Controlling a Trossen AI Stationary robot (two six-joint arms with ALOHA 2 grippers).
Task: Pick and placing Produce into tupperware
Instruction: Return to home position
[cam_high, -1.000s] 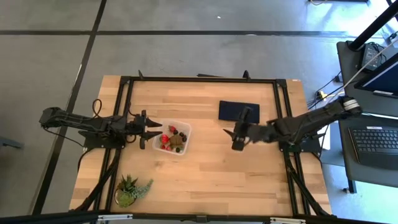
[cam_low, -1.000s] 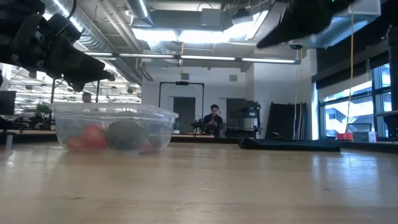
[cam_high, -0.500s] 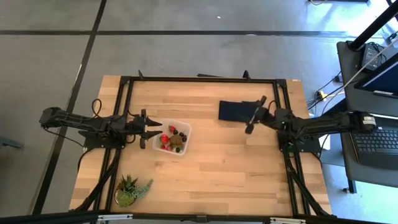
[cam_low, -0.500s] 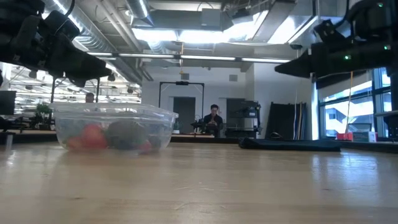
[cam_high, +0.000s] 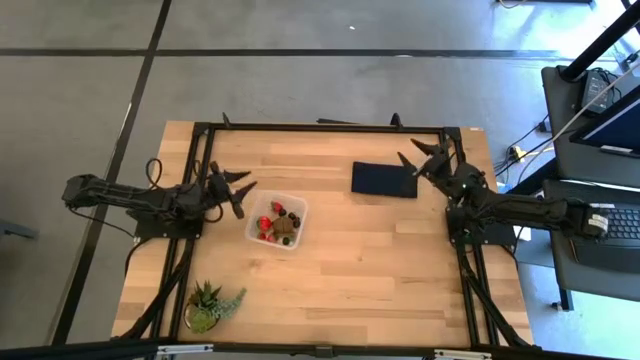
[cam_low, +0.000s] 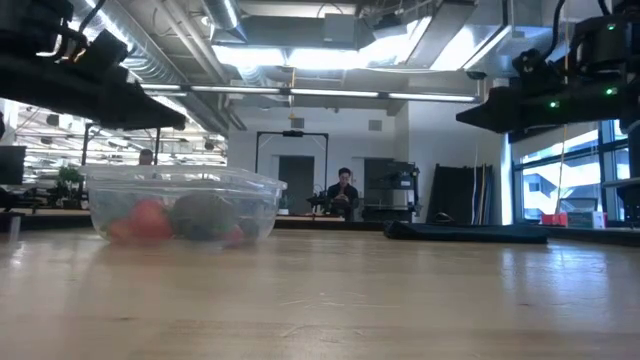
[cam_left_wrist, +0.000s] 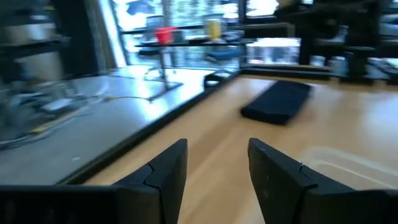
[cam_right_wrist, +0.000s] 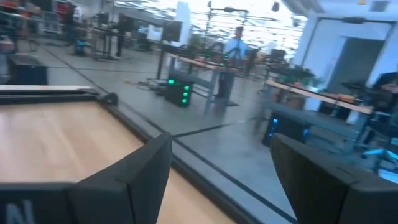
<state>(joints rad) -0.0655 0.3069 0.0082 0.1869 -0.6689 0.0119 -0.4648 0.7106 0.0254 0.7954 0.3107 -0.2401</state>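
Note:
The clear tupperware (cam_high: 277, 222) stands on the wooden table left of centre. Produce lies inside it: red strawberries (cam_high: 265, 224), a brown kiwi-like fruit (cam_high: 288, 228) and small dark berries (cam_high: 286, 212). In the low view the tupperware (cam_low: 185, 203) shows a strawberry (cam_low: 148, 218) through its wall. My left gripper (cam_high: 245, 180) hovers just left of the container, angled toward the far edge. It is open and nothing is between its fingers (cam_left_wrist: 217, 146). My right gripper (cam_high: 410, 158) hovers near the table's far right corner, also open with nothing in it (cam_right_wrist: 221, 143).
A flat dark blue rectangle (cam_high: 383, 180) lies on the table right of centre, just beside my right gripper. A spiky green potted plant (cam_high: 210, 305) stands at the near left corner. Bare wood stretches across the near and middle part of the table (cam_high: 370, 270).
My right gripper has pulled back from the table's middle toward the far right corner, staying at about the same height and swinging round toward the far edge. My left gripper has stayed beside the tupperware but has swung from facing it toward the far edge. The tupperware and produce have not moved.

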